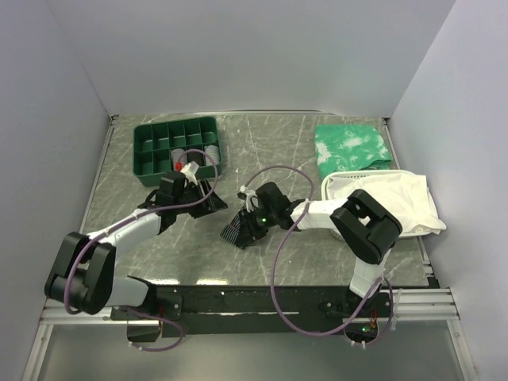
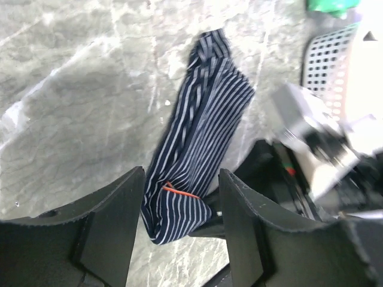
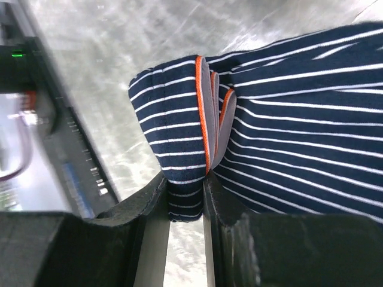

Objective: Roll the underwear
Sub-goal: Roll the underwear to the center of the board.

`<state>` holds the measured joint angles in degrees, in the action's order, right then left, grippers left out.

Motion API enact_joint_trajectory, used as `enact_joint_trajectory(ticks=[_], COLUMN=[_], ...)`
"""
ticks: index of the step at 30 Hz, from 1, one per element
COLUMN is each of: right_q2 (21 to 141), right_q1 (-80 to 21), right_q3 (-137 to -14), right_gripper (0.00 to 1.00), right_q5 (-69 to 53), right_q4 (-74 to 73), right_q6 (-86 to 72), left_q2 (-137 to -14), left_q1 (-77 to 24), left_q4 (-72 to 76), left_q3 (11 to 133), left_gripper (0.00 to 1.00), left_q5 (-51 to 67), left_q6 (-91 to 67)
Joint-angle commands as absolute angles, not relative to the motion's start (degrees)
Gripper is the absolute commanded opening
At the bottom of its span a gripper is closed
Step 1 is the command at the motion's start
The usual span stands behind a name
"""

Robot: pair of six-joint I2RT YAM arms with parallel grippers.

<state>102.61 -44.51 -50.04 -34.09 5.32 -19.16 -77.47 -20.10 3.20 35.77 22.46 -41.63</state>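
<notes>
Right gripper (image 3: 185, 200) closest to lens: two black fingers pressed onto folded hem of underwear (image 3: 287, 119), pinching it. I count one underwear: thin navy fabric, fine white pinstripes, orange-edged grey trim, bunched into long narrow strip near centre of table (image 1: 262, 143), grey marbled surface. Left gripper (image 2: 179, 179): two black fingers spread apart, garment lying past them. Further back I see one green compartment tray (image 1: 176, 147), one mottled green-white cloth (image 1: 352, 147), one crumpled white cloth (image 1: 397, 202).
</notes>
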Motion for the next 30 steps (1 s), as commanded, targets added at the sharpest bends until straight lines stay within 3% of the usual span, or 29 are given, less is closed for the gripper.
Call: enact_joint_trajectory(ticks=[1, 10, 30], right_q2=[105.64, 109.33, 113.64], right_q1=[-41.67, -37.44, -34.98], right_q3=[-46.86, -42.36, -45.79], right_gripper=[0.15, 0.14, 0.16], right_q5=[-46.66, -53.70, -54.41], right_q4=[14.04, 30.66, 25.32], right_q6=[-27.23, -42.79, -43.86], left_q2=[-73.57, -69.96, -74.88], left_q1=[-20.04, -20.65, -25.93], left_q4=[5.35, 11.24, 15.56], left_q3=[33.67, 26.38, 24.08], left_gripper=[0.59, 0.63, 0.75], left_q5=[22.67, 27.86, 25.14], left_q6=[-41.13, -39.99, -45.43])
